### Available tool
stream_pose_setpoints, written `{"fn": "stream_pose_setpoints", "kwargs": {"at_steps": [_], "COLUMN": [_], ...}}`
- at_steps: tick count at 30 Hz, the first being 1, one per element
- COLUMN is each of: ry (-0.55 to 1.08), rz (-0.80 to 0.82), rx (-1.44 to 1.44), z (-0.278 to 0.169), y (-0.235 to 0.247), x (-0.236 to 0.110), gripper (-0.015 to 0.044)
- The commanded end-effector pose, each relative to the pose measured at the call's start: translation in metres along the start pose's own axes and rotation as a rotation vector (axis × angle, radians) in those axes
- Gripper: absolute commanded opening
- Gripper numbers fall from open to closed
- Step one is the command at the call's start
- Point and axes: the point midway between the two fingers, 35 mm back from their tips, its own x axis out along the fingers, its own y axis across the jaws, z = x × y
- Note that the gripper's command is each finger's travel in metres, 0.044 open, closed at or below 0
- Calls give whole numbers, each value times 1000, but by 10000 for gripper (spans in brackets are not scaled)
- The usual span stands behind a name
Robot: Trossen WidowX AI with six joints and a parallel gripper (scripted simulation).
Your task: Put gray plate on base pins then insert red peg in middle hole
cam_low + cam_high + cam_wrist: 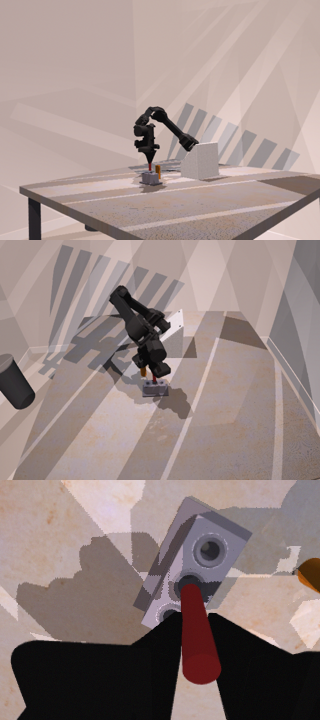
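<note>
The top camera is looking steeply down from high in front of the table [232, 407], taking in the whole arm [139, 325] and the gray plate [155, 387]. The exterior camera is sitting low and well back from the table [206, 204], facing across its top toward the plate [149, 178]. The wrist camera is peering down between the fingers, close above the plate [210, 555]. All three are sharing that plate.

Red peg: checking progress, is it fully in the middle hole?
Not fully. The red peg stands mostly above the plate, its tip at the middle hole, held by the gripper.
</note>
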Motion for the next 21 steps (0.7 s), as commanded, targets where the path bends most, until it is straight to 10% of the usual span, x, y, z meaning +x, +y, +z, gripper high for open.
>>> {"fn": "stream_pose_setpoints", "kwargs": {"at_steps": [1,21], "ry": [-3,-3], "rz": [-1,-1], "rx": [-3,-2], "z": [1,2], "y": [0,-1], "x": [0,13], "gripper": [0,0]}}
